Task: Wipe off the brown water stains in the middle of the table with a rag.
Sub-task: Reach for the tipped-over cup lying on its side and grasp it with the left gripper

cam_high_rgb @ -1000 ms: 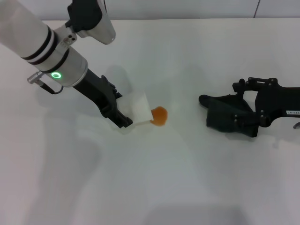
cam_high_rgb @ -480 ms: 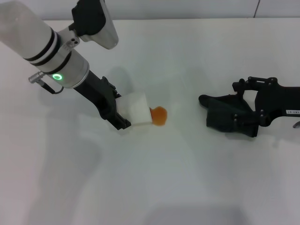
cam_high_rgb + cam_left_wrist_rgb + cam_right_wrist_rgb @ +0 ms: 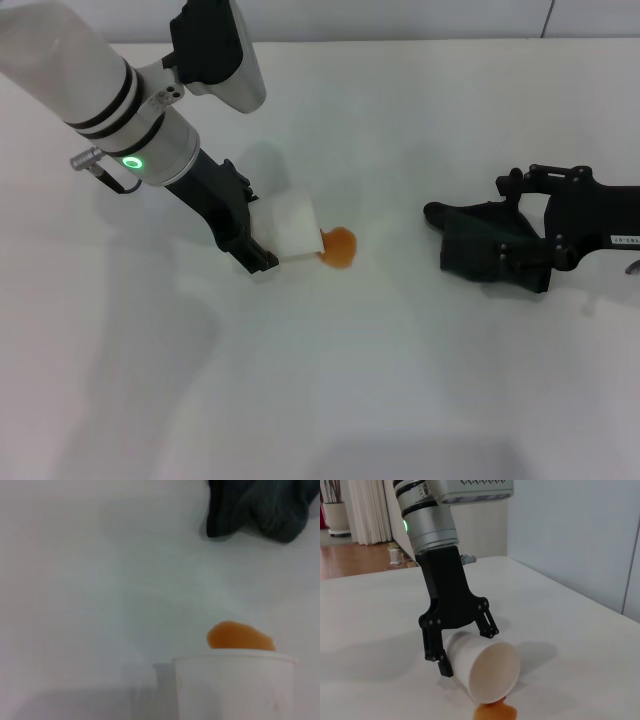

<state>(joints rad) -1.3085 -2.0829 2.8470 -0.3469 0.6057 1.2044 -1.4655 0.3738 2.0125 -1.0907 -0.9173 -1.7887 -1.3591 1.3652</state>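
Note:
The brown water stain (image 3: 339, 247) is a small orange blob in the middle of the white table (image 3: 330, 400). My left gripper (image 3: 262, 232) is open around a white paper cup (image 3: 288, 229). The cup is tipped on its side, its mouth right at the stain's left edge. The right wrist view shows the same cup (image 3: 490, 672) in that gripper (image 3: 467, 650), above the stain (image 3: 495, 713). The dark rag (image 3: 488, 245) lies bunched on the table to the right, under my right gripper (image 3: 525, 235). The left wrist view shows the cup rim (image 3: 235, 685), the stain (image 3: 240, 636) and the rag (image 3: 260, 505).
The table's far edge (image 3: 400, 40) runs along the top of the head view. A hand's width of bare tabletop separates the stain from the rag.
My left arm has shifted a little, moving the tipped cup with it. The stain, the rag and my right arm have not moved.

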